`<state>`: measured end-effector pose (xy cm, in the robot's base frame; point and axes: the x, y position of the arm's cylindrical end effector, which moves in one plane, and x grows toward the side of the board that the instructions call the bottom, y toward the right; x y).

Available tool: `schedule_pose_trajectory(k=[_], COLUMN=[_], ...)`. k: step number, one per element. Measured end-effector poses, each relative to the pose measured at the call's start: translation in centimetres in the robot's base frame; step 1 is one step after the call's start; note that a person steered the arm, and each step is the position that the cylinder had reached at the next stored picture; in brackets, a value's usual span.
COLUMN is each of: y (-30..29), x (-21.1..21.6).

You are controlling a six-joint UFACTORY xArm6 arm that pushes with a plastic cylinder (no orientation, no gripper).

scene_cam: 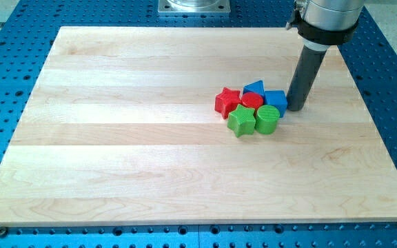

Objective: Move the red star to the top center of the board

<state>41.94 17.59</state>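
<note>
— Where's the red star (227, 101)?
— At the view's left end of a tight cluster right of the tabletop (116, 138) centre.
— Your tip?
— My tip (296, 107), a bare rod without fingers, stands just beside the blue cube (276, 99).

1. You see a pale wooden board (150, 158) lying on a blue perforated table (19, 41).
2. A grey metal plate (194, 6) sits at the table's top edge, centre.
3. Lighting is even and bright.

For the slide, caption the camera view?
My tip beside blue cube, at the right of a cluster with red star.
</note>
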Motion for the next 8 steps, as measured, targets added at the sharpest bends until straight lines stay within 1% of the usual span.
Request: schedule_pose_trajectory(k=[2,3,4,5,6,7,8], y=[0.4,-0.1,-0.1,-1.6,-2.9,-9.0,-11.4], x=[0.2,1.7,1.7,2.3,3.8,3.7,2.4])
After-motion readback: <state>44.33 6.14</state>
